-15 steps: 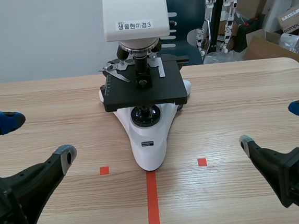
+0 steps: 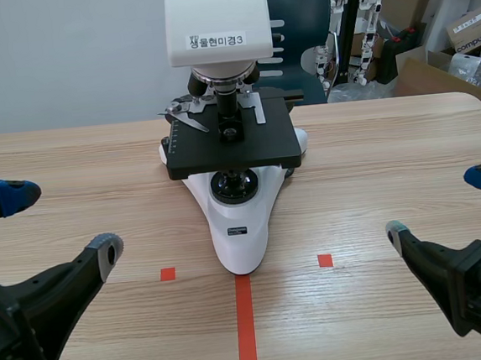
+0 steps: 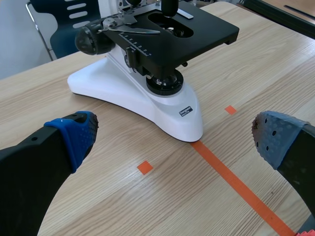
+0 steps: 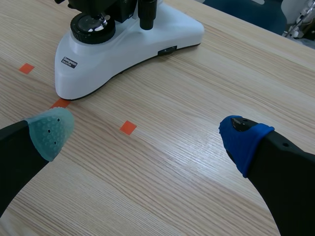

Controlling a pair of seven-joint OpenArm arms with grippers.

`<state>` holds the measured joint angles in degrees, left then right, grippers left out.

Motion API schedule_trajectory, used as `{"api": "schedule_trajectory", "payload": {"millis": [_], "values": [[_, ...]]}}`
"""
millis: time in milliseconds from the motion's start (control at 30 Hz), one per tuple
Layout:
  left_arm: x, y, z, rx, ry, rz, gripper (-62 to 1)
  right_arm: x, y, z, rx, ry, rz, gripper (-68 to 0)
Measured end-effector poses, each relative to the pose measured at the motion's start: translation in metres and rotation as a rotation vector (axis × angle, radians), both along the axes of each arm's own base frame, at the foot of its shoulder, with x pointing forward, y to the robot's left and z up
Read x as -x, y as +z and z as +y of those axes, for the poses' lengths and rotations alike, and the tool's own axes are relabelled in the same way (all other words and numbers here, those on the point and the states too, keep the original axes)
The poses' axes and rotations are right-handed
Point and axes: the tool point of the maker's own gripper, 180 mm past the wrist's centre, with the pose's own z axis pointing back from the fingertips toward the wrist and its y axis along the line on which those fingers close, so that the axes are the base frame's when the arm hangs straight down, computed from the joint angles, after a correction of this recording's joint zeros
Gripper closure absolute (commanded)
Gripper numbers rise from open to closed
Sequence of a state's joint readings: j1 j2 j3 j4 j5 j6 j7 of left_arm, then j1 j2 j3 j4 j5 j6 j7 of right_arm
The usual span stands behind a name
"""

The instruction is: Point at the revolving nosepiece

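A white microscope [image 2: 237, 222] with a black stage [image 2: 233, 143] stands at the table's middle. Its revolving nosepiece [image 2: 222, 81] sits under the white head, above the stage, with objective lenses hanging from it. My left gripper [image 2: 59, 221] is held open in the air at the left, well short of the microscope. My right gripper [image 2: 445, 204] is open in the air at the right, also apart from it. In the left wrist view the microscope base [image 3: 147, 98] lies ahead of the open gripper [image 3: 172, 142]. The right wrist view has the base [image 4: 123, 44] ahead of the open gripper [image 4: 147, 132].
A dark chair [image 2: 298, 23] stands behind the table. Cardboard boxes [image 2: 455, 35] and clutter fill the back right. Bare wood lies on both sides of the microscope.
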<state>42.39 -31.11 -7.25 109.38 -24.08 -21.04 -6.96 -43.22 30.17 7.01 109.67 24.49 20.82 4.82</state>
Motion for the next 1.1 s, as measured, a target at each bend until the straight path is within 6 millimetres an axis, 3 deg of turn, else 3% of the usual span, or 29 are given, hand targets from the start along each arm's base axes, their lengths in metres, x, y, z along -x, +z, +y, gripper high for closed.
{"api": "schedule_trajectory", "payload": {"millis": [400, 633, 900, 1100], "values": [[0.0, 0.0, 0.0, 0.002, 0.0, -0.002, -62.3, 0.0, 0.0, 0.0, 0.001, 0.0, 0.001, -67.9], [0.0, 0.0, 0.0, 0.002, 0.0, -0.002, -62.3, -0.004, 0.015, 0.002, -0.035, 0.012, -0.089, -67.7], [0.0, 0.001, 0.0, 0.002, 0.0, -0.002, -62.3, -0.014, 0.004, -0.006, -0.078, 0.003, -0.167, -44.9], [0.0, 0.001, 0.0, 0.002, 0.0, -0.003, -62.3, -0.026, 0.017, -0.012, -0.105, -0.01, -0.326, -34.4]]}}
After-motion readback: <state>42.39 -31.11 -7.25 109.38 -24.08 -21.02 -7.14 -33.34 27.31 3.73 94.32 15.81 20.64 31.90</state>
